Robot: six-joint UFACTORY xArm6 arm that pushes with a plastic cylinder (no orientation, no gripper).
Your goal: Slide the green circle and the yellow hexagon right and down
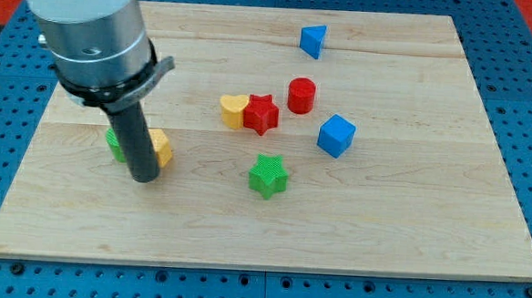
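Note:
The green circle [114, 144] lies at the view's left, mostly hidden behind my rod. The yellow hexagon [161, 147] sits just to its right, also partly hidden by the rod. My tip [144, 177] rests on the board right in front of both blocks, between them and slightly toward the view's bottom. The rod stands upright and covers the gap between the two blocks, so I cannot tell whether they touch.
A wooden board [408, 229] lies on a blue pegboard. A green star [268, 176], a yellow heart [232, 109] touching a red star [261, 113], a red cylinder [302, 94], a blue cube [336, 135] and a blue triangle [314, 40] lie to the right.

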